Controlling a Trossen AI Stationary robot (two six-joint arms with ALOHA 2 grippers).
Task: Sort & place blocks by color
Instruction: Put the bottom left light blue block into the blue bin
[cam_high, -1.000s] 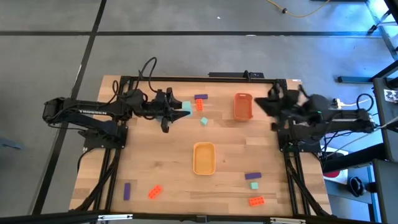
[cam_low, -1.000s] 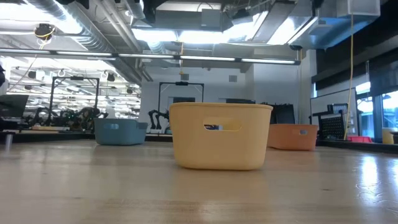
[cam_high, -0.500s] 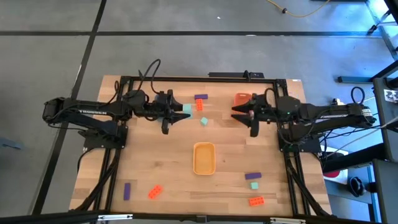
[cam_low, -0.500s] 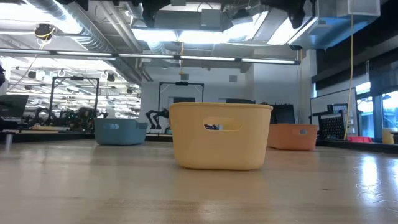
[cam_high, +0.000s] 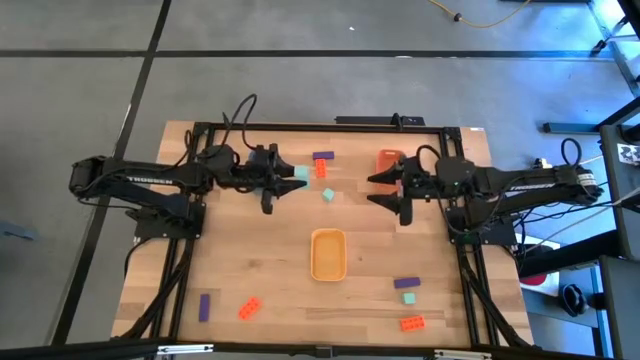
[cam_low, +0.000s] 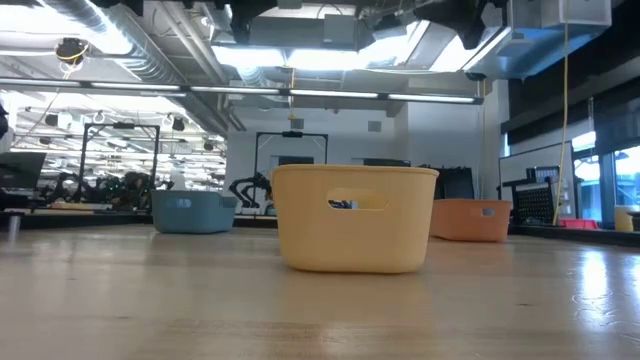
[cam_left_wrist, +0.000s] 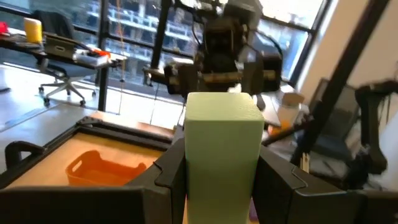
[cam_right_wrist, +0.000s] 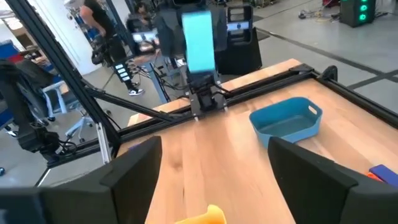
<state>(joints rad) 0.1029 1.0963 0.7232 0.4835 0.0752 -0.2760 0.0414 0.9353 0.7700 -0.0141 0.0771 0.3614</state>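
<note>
My left gripper (cam_high: 290, 177) hovers over the far left of the table, shut on a mint-green block (cam_left_wrist: 224, 140). Opposite it, my right gripper (cam_high: 383, 189) stands open and empty near the orange tray (cam_high: 390, 160). On the table between them lie a purple block (cam_high: 323, 157), an orange-red block (cam_high: 321, 169) and a mint-green block (cam_high: 328, 195). Near the front edge lie a purple block (cam_high: 204, 306) and an orange-red one (cam_high: 250, 309) on the left. Front right lie purple (cam_high: 407, 284), mint-green (cam_high: 408, 298) and orange-red (cam_high: 412, 323) blocks. My left gripper pinches the mint-green block by two opposite sides (cam_left_wrist: 189, 155) between its two fingers (cam_left_wrist: 168, 180). The fingers reach out about level, toward the table's right. The block juts out past the fingertips and is lifted clear of the table (cam_right_wrist: 199, 40).
The yellow tray (cam_high: 328, 254) stands in the table's middle. The blue tray (cam_right_wrist: 286, 118) stands at the far left, near my left arm. A black frame (cam_high: 330, 127) runs along the table's far edge and sides. A person (cam_right_wrist: 96, 25) moves in the room beyond.
My right gripper has swung from beyond the orange tray toward the table's left, stopping just past the tray's near left side, and has opened wide. My left gripper has kept still with the mint-green block.
</note>
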